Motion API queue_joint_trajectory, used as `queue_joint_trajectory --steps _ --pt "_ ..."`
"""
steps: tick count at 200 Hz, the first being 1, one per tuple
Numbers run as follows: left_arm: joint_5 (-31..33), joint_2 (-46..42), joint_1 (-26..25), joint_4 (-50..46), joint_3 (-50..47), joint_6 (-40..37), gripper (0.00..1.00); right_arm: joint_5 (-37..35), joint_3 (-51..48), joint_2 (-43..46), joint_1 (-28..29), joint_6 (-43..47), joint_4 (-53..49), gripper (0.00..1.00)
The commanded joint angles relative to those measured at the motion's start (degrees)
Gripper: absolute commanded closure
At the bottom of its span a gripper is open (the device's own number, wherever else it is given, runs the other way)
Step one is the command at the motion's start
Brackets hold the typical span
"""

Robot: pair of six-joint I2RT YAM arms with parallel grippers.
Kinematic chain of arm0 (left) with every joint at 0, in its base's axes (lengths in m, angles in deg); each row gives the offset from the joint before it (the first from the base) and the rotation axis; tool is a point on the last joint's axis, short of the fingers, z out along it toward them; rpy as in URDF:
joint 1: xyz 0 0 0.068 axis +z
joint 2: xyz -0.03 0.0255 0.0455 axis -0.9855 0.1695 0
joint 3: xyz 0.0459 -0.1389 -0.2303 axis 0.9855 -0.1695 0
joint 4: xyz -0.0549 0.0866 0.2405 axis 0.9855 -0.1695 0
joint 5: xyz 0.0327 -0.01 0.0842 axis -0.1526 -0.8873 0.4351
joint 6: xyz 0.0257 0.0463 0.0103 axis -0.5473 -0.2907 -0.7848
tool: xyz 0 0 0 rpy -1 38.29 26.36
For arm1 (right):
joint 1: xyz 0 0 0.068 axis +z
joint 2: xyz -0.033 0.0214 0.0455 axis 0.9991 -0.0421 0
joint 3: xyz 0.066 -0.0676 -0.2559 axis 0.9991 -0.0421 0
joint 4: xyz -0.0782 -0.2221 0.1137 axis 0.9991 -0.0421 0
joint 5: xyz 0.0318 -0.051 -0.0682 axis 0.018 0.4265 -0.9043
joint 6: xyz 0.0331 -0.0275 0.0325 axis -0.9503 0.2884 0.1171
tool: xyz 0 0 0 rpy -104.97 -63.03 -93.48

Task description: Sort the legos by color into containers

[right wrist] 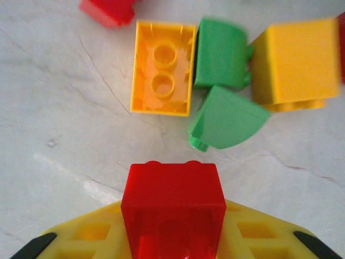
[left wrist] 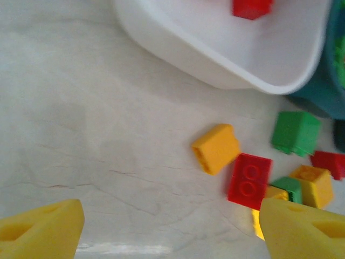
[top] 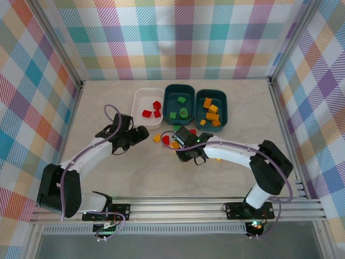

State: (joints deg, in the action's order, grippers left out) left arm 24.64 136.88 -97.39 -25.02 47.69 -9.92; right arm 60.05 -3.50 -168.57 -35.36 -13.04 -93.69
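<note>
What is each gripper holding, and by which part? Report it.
Right gripper: the red brick, its two sides between the fingers. Left gripper: nothing.

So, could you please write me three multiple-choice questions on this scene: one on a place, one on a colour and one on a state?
1. Where do the sorted red bricks lie?
A) white tub
B) middle teal tub
C) right teal tub

2. What colour are the bricks in the right teal tub?
A) green
B) red
C) yellow-orange

3. How is the right gripper?
A) open and empty
B) shut on a red brick
C) shut on a green brick

Answers:
1 A: the top view shows red bricks inside the white tub.
2 C: that tub holds yellow-orange bricks.
3 B: the right wrist view shows a red brick between its fingers.
</note>
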Motion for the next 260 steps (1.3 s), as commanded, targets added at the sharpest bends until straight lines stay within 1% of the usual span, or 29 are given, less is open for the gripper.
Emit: queue_joint_trajectory --steps 1,32,62,102,132,156,175,199,218,230,248,260 --pt "3.7 -1.1 2.9 -3.0 -2.4 3.3 0.15 -1.5 5.8 0.6 0.2 -0.3 -0.3 0.66" --pt "0.8 -1.3 5.1 -2.8 -5.0 5.3 0.15 -1.4 18.5 -8.7 -0.9 3.1 2.2 0.66" --pt "-0.4 -2.1 5.2 -5.2 -6.5 4.4 0.15 2.4 30.5 -18.2 -4.3 3.5 4.8 0.66" --pt "-0.3 -5.3 5.4 -7.1 -9.1 3.3 0.15 4.8 50.6 -33.2 -6.1 5.4 -0.2 0.66" --pt "-0.7 -5.9 5.3 -7.9 -9.0 2.5 0.15 5.2 60.9 -41.1 -7.0 6.1 -4.2 0.65" --pt "-1.8 -5.4 5.4 -7.1 -8.8 2.3 0.15 5.8 67.0 -44.8 -7.1 7.3 -7.0 0.61" --pt "-3.3 -4.4 5.4 -6.4 -8.0 2.0 0.15 5.9 70.8 -46.1 -7.1 7.4 -8.8 0.5" --pt "-4.7 -3.8 5.4 -6.1 -6.9 1.6 0.14 5.8 70.9 -43.9 -7.1 7.2 -8.6 0.41" --pt "-5.5 -3.9 5.3 -5.8 -6.2 1.6 0.14 4.5 67.2 -39.4 -7.1 7.1 -7.3 0.4" --pt "-6.3 -4.1 5.1 -5.4 -6.1 1.7 0.15 3.3 60.8 -34.4 -7.1 6.8 -4.7 0.4" --pt "-8.3 -4.3 4.0 -4.5 -5.9 1.7 0.15 -0.7 47.7 -25.2 -7.1 5.9 0.1 0.4" --pt "-9.0 -4.3 2.2 -3.7 -5.7 1.6 0.15 -3.7 37.7 -18.7 -7.3 5.0 2.2 0.36"
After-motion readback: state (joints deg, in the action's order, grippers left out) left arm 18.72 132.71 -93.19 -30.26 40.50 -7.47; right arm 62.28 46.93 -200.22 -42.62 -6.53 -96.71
